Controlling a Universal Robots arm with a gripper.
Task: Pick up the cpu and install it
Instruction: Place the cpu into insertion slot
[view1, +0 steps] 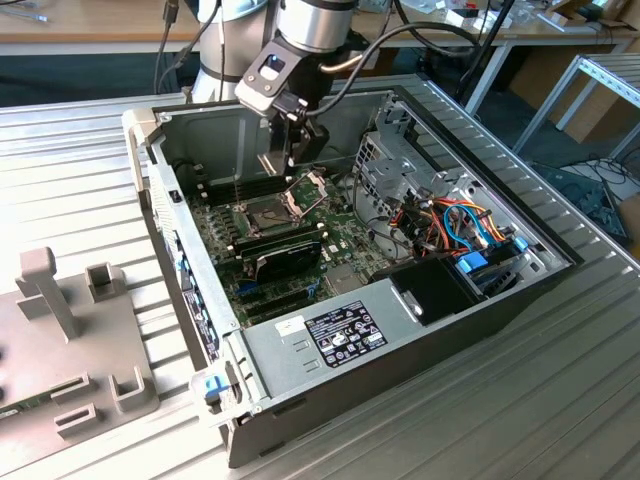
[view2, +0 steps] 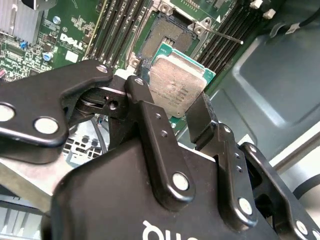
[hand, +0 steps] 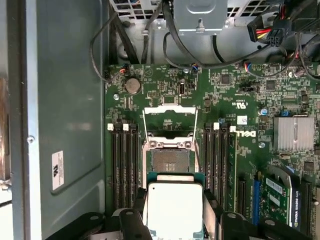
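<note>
1. Your gripper (view2: 172, 102) was clenched on the cpu (view2: 176, 85), with one black finger (view2: 145, 107) pressed against each of two opposite edges and the chip's silver-grey top facing the second wrist view's camera.
2. You held the cpu in the air above the green motherboard (hand: 240, 95), inside the open computer case (view1: 420, 385).
3. In the first wrist view, the cpu hung just beside the socket (hand: 170, 161), which lay bare with its hinged metal frame (hand: 170, 114) swung open.
4. Long black memory slots (hand: 125, 165) flanked the socket on both sides.
</note>
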